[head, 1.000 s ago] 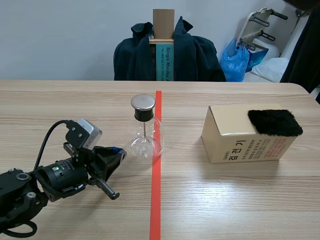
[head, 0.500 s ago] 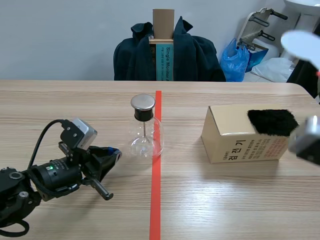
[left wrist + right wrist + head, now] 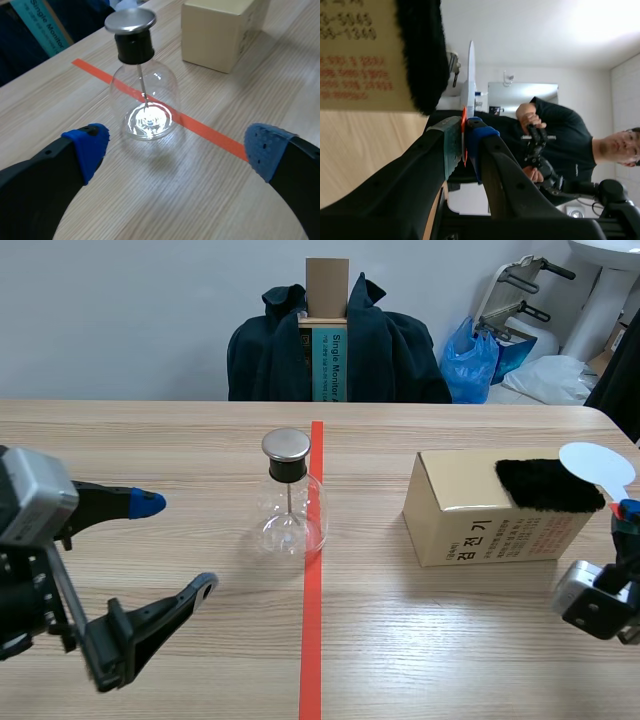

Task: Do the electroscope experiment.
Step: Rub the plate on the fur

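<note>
Glass flask (image 3: 290,502) with black stopper and metal cap, upright at mid-table, right against the orange-red tape line (image 3: 312,640). Well to its right, cardboard box (image 3: 470,510) printed "검전기" in black, with finer red print beside it, too small to read. On the box's top, at its right end, black fur pad (image 3: 548,485). Behind the table, "Single Monitor" on a teal carton (image 3: 328,362), propped on a chair under a dark jacket (image 3: 395,350).

Left gripper (image 3: 175,544) raised over the near left of the wooden table (image 3: 420,640), blue-tipped fingers spread wide, flask ahead of them. Right gripper (image 3: 464,137) at the table's right edge, near the box, pinching the red stem of a white disc (image 3: 596,465) just beside the pad's right end. Wide stretch of pale wood grain between flask and box. Grey wall and blue plastic bag (image 3: 478,358) at the back.
</note>
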You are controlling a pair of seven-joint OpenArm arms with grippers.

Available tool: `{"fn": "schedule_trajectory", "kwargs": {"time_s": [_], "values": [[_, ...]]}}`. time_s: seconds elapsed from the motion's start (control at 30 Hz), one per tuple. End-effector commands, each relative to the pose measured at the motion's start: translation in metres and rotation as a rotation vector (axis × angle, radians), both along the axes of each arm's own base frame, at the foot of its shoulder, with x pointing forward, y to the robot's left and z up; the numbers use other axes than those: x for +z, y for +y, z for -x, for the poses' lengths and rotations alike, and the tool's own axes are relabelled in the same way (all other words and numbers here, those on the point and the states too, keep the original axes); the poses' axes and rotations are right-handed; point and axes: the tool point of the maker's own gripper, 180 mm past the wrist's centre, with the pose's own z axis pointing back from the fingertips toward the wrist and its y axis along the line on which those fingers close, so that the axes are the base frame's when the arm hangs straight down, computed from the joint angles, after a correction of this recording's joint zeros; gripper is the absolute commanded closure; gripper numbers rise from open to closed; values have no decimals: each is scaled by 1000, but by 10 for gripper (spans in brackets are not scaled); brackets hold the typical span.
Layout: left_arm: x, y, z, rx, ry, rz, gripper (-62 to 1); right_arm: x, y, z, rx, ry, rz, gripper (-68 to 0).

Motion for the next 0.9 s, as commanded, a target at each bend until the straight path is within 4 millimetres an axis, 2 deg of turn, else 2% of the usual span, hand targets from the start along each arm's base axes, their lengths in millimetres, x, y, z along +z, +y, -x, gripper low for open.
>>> {"fn": "schedule_trajectory", "kwargs": {"time_s": [0.0, 0.13, 0.3, 0.7, 0.87], "values": [[7, -1, 8, -2, -1, 25, -618, 24, 5, -9, 30, -100, 29, -9], [21, -3, 29, -17, 7, 29, -623, 18, 15, -11, 59, -91, 36, -9], [35, -5, 41, -27, 8, 41, -623, -7, 19, -9, 71, 27, 6, -8], [33, -6, 42, -30, 19, 30, -623, -32, 18, -2, 70, 127, 7, -8], [33, -6, 42, -29, 20, 30, -623, -42, 47, 6, 216, 174, 36, -8]]}}
